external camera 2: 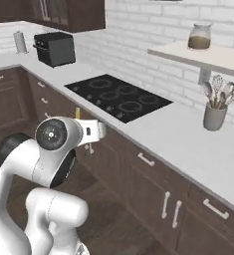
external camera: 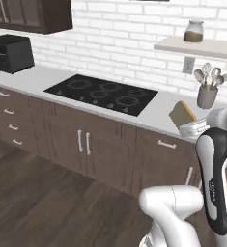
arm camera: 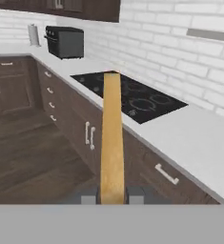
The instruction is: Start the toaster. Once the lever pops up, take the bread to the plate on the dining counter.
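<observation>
White brick wall (external camera: pixel 129 34). Dark wood floor (external camera: pixel 33 193). Brown cabinets (external camera: pixel 86 144) under pale tabletop (external camera 2: pixel 188 144); black cooktop (external camera: pixel 101 93) inset. Shelf (external camera 2: pixel 198 55) above.

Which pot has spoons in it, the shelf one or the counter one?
The grey cup on the white counter: metal spoons stick out of its top. The lidded glass jar on the shelf holds something brown.
</observation>
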